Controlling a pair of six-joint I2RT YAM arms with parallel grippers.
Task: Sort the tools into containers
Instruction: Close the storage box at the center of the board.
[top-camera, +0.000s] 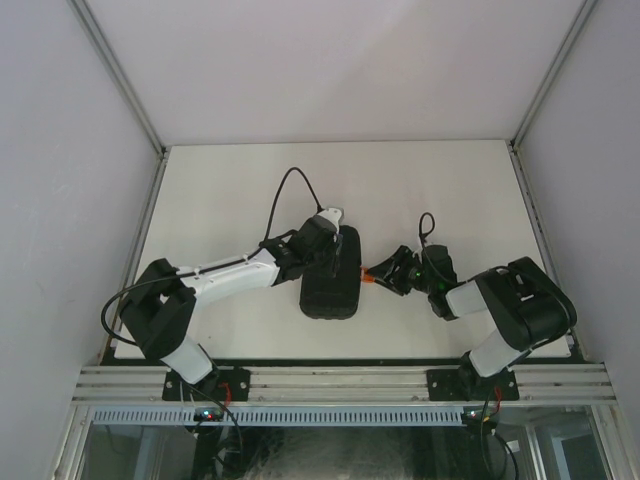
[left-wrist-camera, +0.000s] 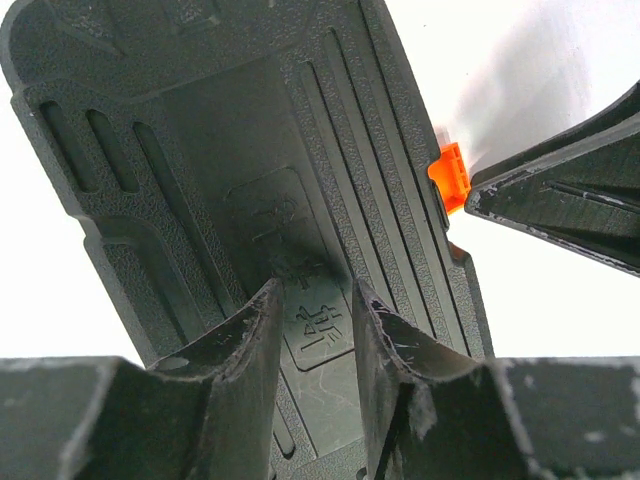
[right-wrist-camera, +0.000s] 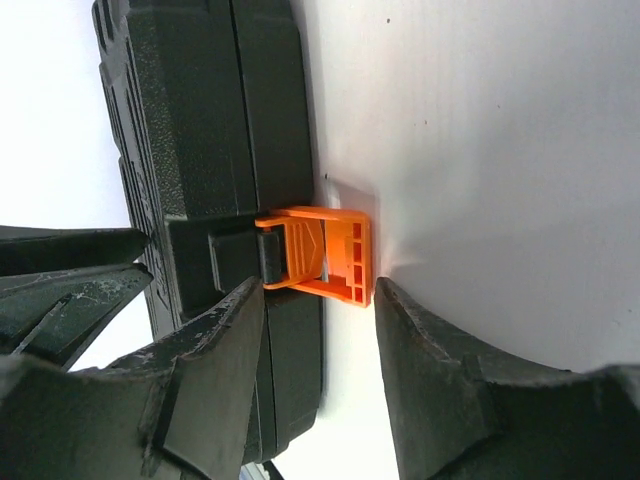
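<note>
Top external view: black case (top-camera: 330, 290) shut, middle of worktop, toward near edge.
Left gripper (left-wrist-camera: 315, 300): fingers apart over its ribbed shell.
Right gripper (right-wrist-camera: 318, 290): fingers apart, straddling orange latch (right-wrist-camera: 335, 250).
Handling: likely stiff, slick, bulky; pinch the latch.

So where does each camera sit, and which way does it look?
Top: fixed above and behind the robot, looking down at the table; left arm, right arm and the case between them show.
Left wrist: on the left arm, looking along the left tool at the case's ribbed shell; its two fingers show.
Right wrist: on the right arm, looking past the right tool at the orange latch; its two fingers show.
Shared: all three show case and latch.
</note>
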